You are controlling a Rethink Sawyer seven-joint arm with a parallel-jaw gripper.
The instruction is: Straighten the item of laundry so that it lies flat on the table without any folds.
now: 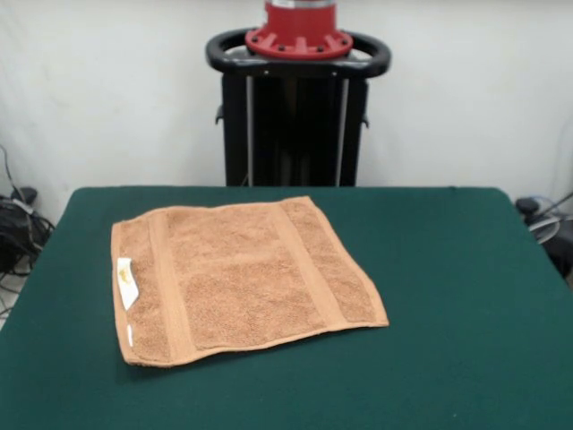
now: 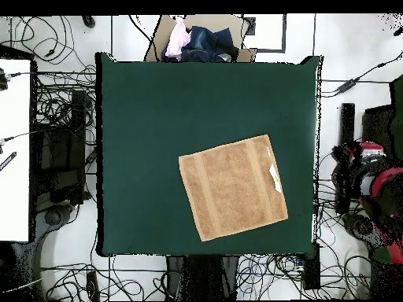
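Towel (image 1: 243, 279) (image 2: 232, 186), one, flat on table (image 1: 466, 296) (image 2: 149, 118)

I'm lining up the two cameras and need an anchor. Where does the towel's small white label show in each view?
Front view: the white label sits at the left edge of the towel, toward the near corner.
Overhead view: the label lies at the towel's right edge, near the upper corner.
Shared landmark: the two woven bands running parallel to the label's edge, on the green table.
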